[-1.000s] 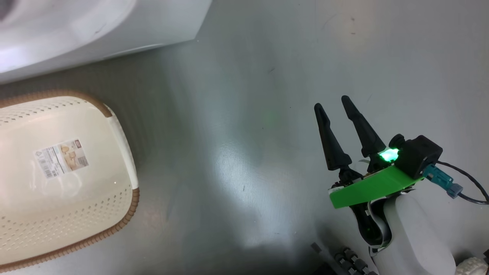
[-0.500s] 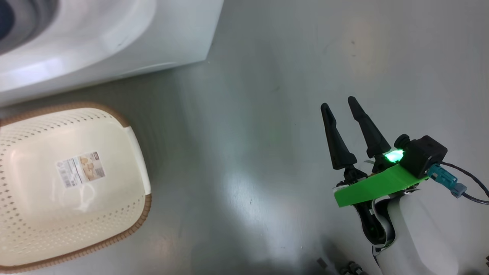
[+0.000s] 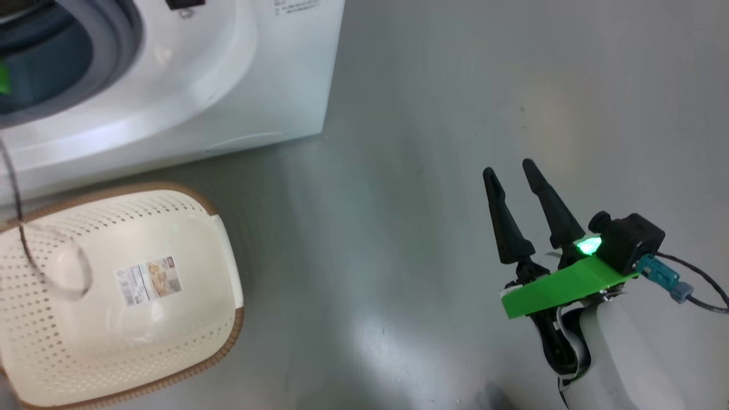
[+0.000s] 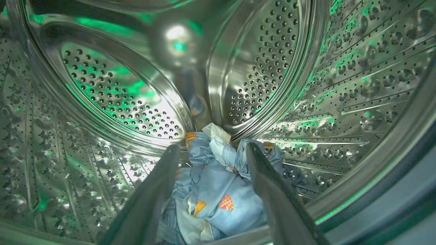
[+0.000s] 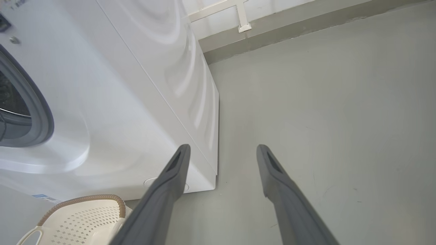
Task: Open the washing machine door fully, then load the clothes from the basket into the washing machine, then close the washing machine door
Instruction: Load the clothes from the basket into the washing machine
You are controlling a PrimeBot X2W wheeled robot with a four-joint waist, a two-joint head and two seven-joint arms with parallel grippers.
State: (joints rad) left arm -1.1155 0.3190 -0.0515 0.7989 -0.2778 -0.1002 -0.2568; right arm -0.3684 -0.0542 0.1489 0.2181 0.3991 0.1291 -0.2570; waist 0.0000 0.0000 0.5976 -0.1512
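Grey glossy floor point(image 3: 433, 114) surrounds the white washer point(image 3: 228, 85). The basket point(image 3: 85, 341) sits just in front of the washer. Inside the washer's drum point(image 4: 112, 102), the left gripper point(image 4: 211, 149) is spread wide around the clothes point(image 4: 218, 190). Right of the washer, the right gripper point(image 3: 507, 167) hovers, spread wide, holding nothing. Since 0.5 s ago the head camera has shifted, exposing the washer's opening point(image 3: 45, 68).

Floor point(image 3: 433, 102) was smooth grey, semi-gloss, w/ a few small dark specks & faint scuffs. A soft pale glare patch point(image 3: 370, 336) lay on the near side, approx. mid-scene. A fainter, warmer patch point(image 3: 541, 114) lay far right. At the far end the floor met a grey-brown skirting strip point(image 5: 306, 25). Above that was a white wall point(image 5: 279, 6) w/ a white bracket point(image 5: 242, 17) on it. Light was even & diffuse.
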